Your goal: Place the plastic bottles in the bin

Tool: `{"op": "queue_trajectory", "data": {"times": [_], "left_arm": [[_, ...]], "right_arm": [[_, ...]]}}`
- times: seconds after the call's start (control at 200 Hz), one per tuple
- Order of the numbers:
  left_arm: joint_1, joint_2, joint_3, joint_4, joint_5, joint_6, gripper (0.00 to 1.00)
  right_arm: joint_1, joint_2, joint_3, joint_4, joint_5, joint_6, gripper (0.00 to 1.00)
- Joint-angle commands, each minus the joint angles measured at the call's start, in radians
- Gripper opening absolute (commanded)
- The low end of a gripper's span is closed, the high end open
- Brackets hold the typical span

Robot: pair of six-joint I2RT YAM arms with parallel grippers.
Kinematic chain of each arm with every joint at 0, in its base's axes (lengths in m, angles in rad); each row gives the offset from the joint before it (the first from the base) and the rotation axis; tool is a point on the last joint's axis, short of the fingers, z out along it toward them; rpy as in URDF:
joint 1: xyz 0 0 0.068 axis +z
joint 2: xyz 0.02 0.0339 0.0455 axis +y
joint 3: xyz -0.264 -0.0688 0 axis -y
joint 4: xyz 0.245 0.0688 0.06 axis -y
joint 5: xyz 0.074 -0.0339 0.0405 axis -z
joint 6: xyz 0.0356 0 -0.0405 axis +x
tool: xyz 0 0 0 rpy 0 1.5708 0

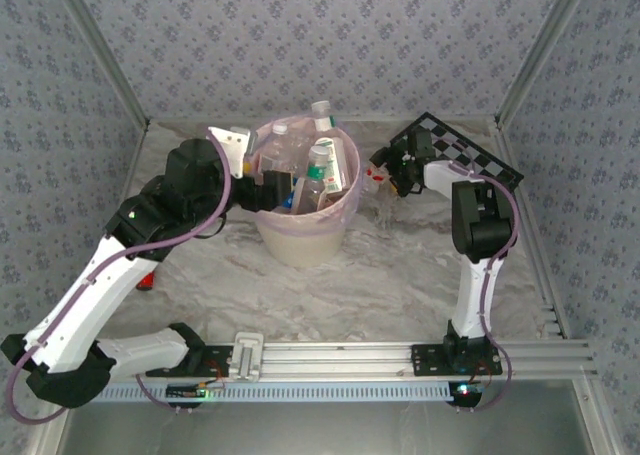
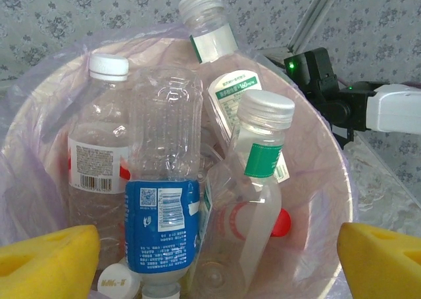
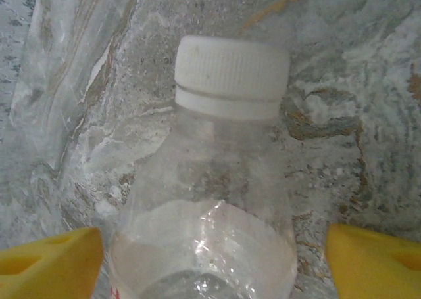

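Note:
The cream bin [image 1: 300, 237] with its pink liner [image 2: 322, 181] stands mid-table and holds several plastic bottles. Among them are a blue-labelled one [image 2: 161, 223], a green-banded one [image 2: 260, 161] and a white-capped one [image 2: 99, 154]. My left gripper [image 1: 278, 190] hangs open at the bin's left rim, looking down into it, and its yellow fingertips [image 2: 46, 263] stand wide apart. Right of the bin, a clear white-capped bottle [image 3: 217, 200] lies on the table [image 1: 374, 180]. My right gripper [image 3: 214, 266] is open around the bottle's body, and its fingers [image 3: 371, 259] do not press it.
A black-and-white chequered board [image 1: 470, 147] lies at the back right, behind the right arm. A small red object [image 1: 148, 280] sits on the marble table [image 1: 400, 285] under the left arm. Patterned walls enclose the table on three sides.

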Motion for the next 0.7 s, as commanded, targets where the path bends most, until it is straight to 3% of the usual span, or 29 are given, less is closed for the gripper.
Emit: {"op": "queue_trajectory", "data": {"times": [0.0,0.095,0.425,0.55,0.695], "left_arm": [[-0.006,-0.006,-0.004,-0.015,-0.011,0.018,0.93],[-0.007,0.002,0.001,-0.003,0.010,0.019,0.93],[-0.005,0.049,0.046,0.033,0.092,0.028,0.94],[-0.004,0.089,0.097,0.057,0.215,0.036,0.95],[-0.005,0.169,0.201,0.099,0.413,0.041,0.99]], "right_arm": [[-0.004,-0.007,0.003,0.008,0.006,-0.002,0.79],[-0.011,-0.052,-0.023,-0.002,0.024,-0.032,0.67],[-0.050,-0.340,-0.088,-0.206,0.109,-0.269,0.55],[-0.067,-0.531,-0.109,-0.324,0.116,-0.416,0.52],[-0.084,-0.756,-0.089,-0.460,0.006,-0.542,0.48]]}}
